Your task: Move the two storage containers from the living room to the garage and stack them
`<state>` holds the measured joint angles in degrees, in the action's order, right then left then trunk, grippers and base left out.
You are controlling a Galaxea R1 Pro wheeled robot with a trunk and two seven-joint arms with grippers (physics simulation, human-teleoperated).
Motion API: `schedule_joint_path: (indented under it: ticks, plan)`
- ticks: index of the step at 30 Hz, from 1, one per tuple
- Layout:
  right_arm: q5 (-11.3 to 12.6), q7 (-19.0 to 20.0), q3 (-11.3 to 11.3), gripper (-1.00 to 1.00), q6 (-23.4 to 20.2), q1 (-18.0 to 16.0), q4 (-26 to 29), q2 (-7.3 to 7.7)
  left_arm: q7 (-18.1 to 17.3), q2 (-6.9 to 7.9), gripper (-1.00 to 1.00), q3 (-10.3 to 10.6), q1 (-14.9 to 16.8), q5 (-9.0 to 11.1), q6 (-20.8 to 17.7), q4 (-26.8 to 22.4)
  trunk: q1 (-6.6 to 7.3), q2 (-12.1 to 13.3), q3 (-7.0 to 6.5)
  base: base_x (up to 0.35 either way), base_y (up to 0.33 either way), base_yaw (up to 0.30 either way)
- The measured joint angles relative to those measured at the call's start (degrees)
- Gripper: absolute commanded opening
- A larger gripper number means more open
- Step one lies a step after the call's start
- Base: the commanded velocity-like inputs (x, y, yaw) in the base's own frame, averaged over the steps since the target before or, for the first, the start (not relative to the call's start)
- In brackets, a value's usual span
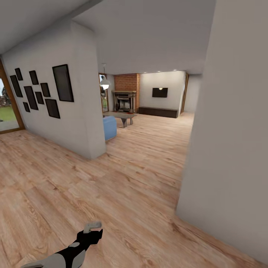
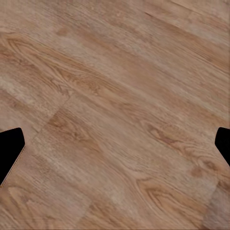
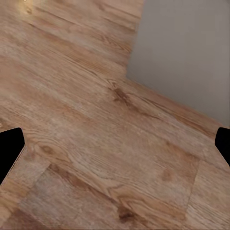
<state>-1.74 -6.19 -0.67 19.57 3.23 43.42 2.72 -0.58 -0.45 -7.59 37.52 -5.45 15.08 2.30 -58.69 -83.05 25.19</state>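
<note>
From the head view, the robot stands in a hallway of wood plank floor [image 1: 123, 193], facing the living room [image 1: 149, 111] well ahead, with its brick fireplace [image 1: 126, 93], a wall television [image 1: 159, 92], a low bench [image 1: 123, 117] and the corner of a blue sofa [image 1: 109, 127]. The two storage containers cannot be made out from here; they are presumably deeper in that room. A picture-hung wall [image 1: 56, 108] ends at a corner on the left, and a plain wall [image 1: 230, 130] closes in on the right. The passage between them is wide enough, but the right corner sits near the robot's path. The left gripper [image 1: 93, 227] hangs low over the planks.

In the left wrist view, the left gripper [image 2: 115, 143] has its fingertips [image 2: 9, 148] spread wide, holding nothing, above bare planks.

In the right wrist view, the right gripper [image 3: 115, 143] is likewise spread and empty, with the wall's base [image 3: 182, 52] just ahead.

By their description, the containers are probably light but thin-walled and flexible, so gripping a rim or pressing both long sides seems wisest.
</note>
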Motion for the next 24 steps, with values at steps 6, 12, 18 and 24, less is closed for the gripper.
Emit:
schedule_joint_path:
  ticks: [6,12,18,24]
  plan:
    - [0.0,0.0,0.0,1.00,0.0,0.0,0.0,0.00,0.0,0.00,1.00,0.0,0.0,0.0,0.0,0.0,0.00,0.0,0.00,0.322,0.130,0.000]
    - [0.0,0.0,0.0,1.00,0.0,0.0,0.0,0.00,0.0,0.00,1.00,0.0,0.0,0.0,0.0,0.0,0.00,0.0,0.00,0.322,0.118,0.000]
    - [0.0,0.0,0.0,1.00,0.0,0.0,0.0,0.00,0.0,-0.01,1.00,0.0,0.0,0.0,-0.1,0.0,0.00,0.0,0.00,0.322,0.117,0.000]
    - [0.0,0.0,0.0,1.00,0.0,0.0,0.0,0.00,0.0,-0.06,1.00,0.0,0.0,-0.1,-0.1,0.0,0.00,0.0,0.00,0.322,0.101,0.000]
